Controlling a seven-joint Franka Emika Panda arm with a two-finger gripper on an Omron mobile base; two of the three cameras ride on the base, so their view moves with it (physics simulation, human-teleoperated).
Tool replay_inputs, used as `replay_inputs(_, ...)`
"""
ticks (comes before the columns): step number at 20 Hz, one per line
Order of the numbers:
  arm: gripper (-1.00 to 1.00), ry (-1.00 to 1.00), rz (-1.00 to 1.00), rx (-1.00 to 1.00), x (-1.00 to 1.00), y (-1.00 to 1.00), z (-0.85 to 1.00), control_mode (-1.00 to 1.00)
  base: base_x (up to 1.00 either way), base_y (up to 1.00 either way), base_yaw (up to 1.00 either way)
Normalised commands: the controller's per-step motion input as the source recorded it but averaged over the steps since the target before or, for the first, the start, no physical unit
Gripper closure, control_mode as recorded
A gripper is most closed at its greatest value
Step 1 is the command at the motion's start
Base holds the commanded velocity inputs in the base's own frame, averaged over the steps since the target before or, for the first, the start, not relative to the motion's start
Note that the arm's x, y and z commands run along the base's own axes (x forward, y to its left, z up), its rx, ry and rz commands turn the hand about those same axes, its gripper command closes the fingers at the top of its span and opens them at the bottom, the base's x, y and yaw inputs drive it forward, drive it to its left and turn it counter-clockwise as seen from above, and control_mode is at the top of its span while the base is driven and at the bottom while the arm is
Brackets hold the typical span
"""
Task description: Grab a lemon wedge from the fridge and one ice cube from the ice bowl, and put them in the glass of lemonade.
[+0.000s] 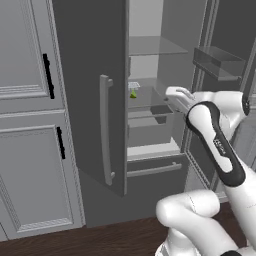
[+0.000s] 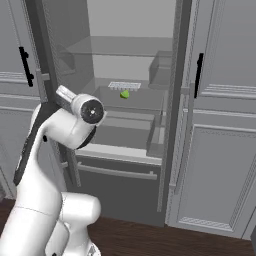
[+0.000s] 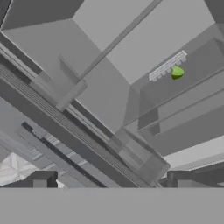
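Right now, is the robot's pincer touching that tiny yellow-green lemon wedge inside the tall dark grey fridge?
Apart. In the hand view the open pincer sits at the bottom, while the lemon wedge lies far up on a fridge shelf beside a flat white tray.

The fridge (image 1: 90, 100) is tall and dark grey, with both doors swung open and a long pale vertical handle (image 1: 105, 130) on the left door. Its bottom drawer (image 2: 117, 172) is shut, a horizontal bar across it. Inside, glass shelves are stacked. The lemon wedge (image 2: 124, 94), tiny and yellow-green, sits on a middle shelf about halfway back, just in front of a flat white tray (image 2: 124, 85).
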Motion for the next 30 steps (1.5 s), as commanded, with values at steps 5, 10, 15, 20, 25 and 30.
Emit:
replay_inputs(5, -1.00, 0.28, 0.04, 0.04, 0.83, 0.02, -0.02, -1.00, 0.00, 0.00, 0.00)
replay_inputs(10, -1.00, 0.17, 0.10, 0.03, 0.63, 0.19, -0.20, -1.00, 0.00, 0.00, 0.00)
replay_inputs(15, -1.00, 0.11, 0.15, 0.01, 0.64, 0.66, -0.54, -1.00, 0.00, 0.00, 0.00)
replay_inputs(20, -1.00, 0.03, 0.18, 0.04, 0.54, 0.75, -0.50, -1.00, 0.00, 0.00, 0.00)
replay_inputs(25, -1.00, 0.07, 0.28, 0.12, 0.12, 0.96, -0.47, -1.00, 0.00, 0.00, 0.00)
replay_inputs(30, -1.00, 0.07, 0.41, 0.06, -0.29, 1.00, -0.46, -1.00, 0.00, 0.00, 0.00)
